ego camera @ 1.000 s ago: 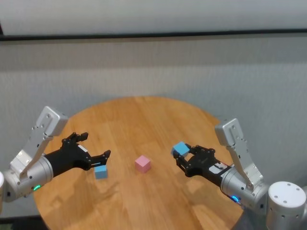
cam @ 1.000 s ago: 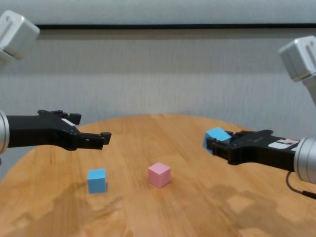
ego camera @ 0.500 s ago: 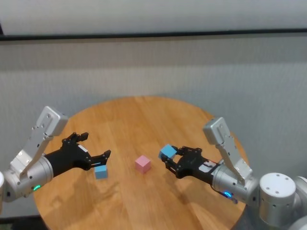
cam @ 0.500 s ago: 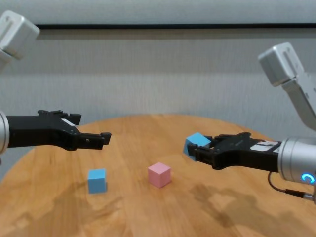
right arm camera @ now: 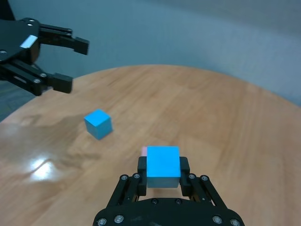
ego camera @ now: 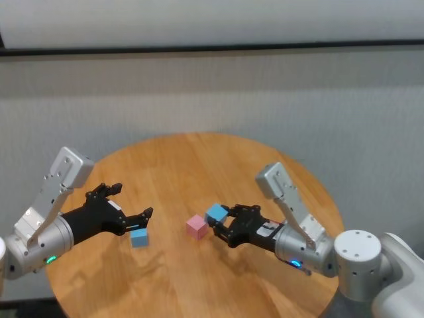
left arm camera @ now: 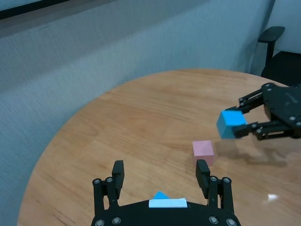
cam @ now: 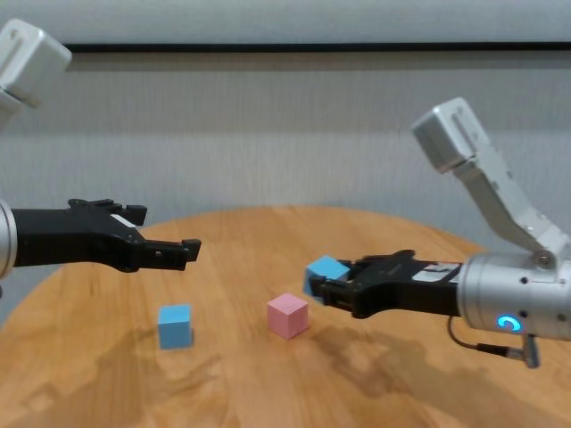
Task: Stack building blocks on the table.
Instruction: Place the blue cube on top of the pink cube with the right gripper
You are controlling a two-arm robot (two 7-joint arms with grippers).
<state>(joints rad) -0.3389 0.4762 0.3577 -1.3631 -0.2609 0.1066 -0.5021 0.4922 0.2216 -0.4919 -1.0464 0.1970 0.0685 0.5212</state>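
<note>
Your right gripper (ego camera: pixel 219 224) is squeezing a blue block (ego camera: pixel 215 213) in the air just beside the pink block (ego camera: pixel 196 226) on the table (ego camera: pixel 199 159), so next line it up over the pink one and set it down, while your left gripper (ego camera: pixel 130 213) waits wide open above the other blue block (ego camera: pixel 139 238).

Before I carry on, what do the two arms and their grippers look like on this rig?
Both arms are silver-grey metal with rounded joint housings and boxy light-grey link covers. The left gripper and right gripper are matte black, with slim linkage fingers and visible screws. A white label sits on each gripper body. The right arm shows a blue lit ring and a thin dark cable; the left shows a small green light.
</note>
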